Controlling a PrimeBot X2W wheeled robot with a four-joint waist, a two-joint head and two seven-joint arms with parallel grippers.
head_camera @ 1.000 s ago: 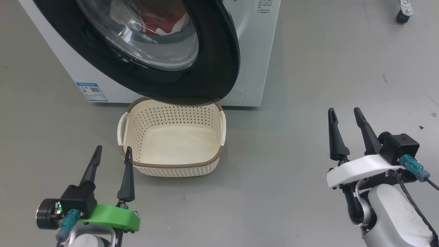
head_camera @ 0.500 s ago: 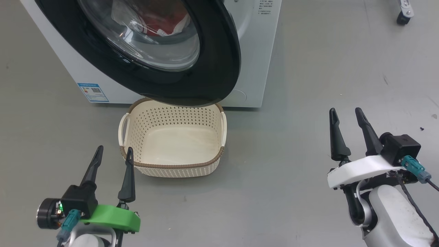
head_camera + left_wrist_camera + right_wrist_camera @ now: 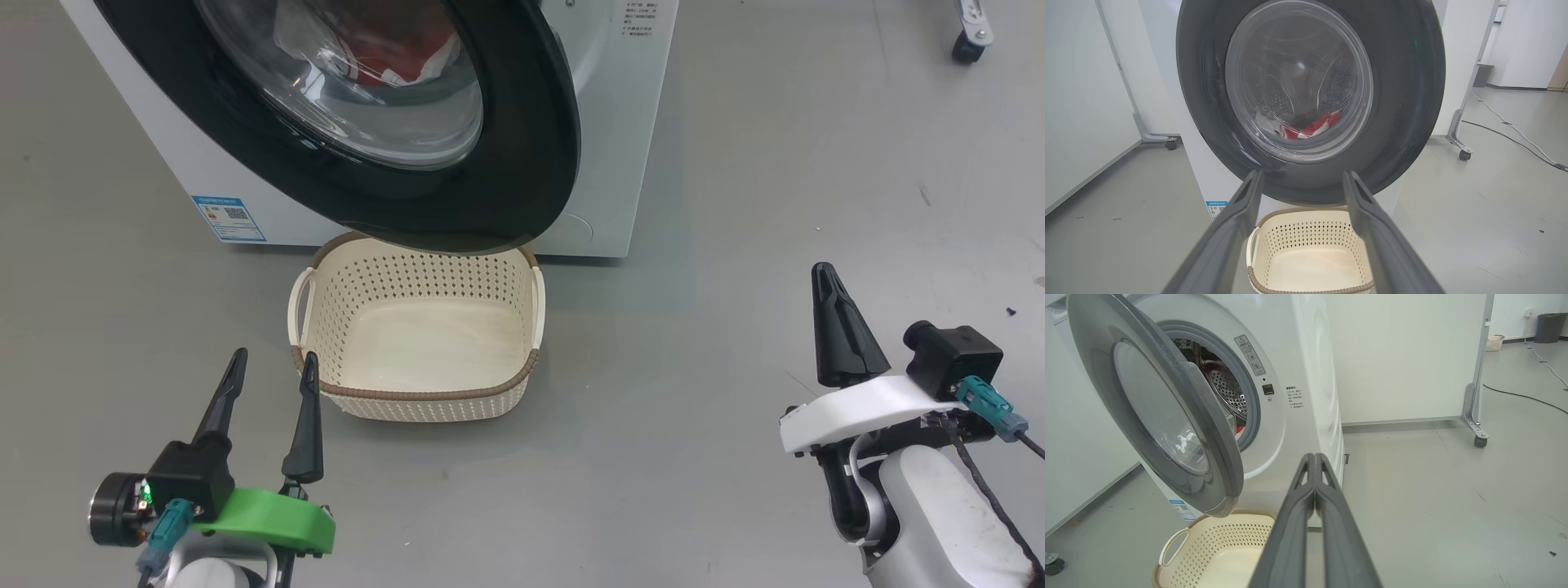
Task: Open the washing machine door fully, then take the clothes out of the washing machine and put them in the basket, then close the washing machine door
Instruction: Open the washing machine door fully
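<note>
Head view has the big white box-shaped front-loading washing machine (image 3: 608, 122) across its top. The machine's large round glossy black-rimmed door with a bulging clear glass window (image 3: 359, 122) stands partly swung out from its front. The door is hinged at the machine's left side, with its free edge toward the machine's right. Through the glass, the soft red fabric clothes with white trim (image 3: 392, 61) lie inside the machine's perforated steel drum (image 3: 1229, 392). The small cream-white perforated plastic basket with a brown woven-look rim (image 3: 424, 394) sits empty on the grey floor (image 3: 694, 408) just in front of the machine, its far end under the door's lower edge.

Out in front of the machine's left half hangs the left gripper (image 3: 274, 356), its fingers spread and holding nothing. The right gripper (image 3: 824, 273) hangs well out in front and past the machine's right side, its two dark fingers pressed together on nothing.

The next move likely depends on the gap behind the door. In the right wrist view, that gap opens toward the machine's right, up and to the left of the closed fingers. This makes the right arm the nearer one to the free edge. To open fully, the door, an upright disc, looks to need sweeping outward and toward the machine's left. The clothes can only be reached once it is out of the way.
</note>
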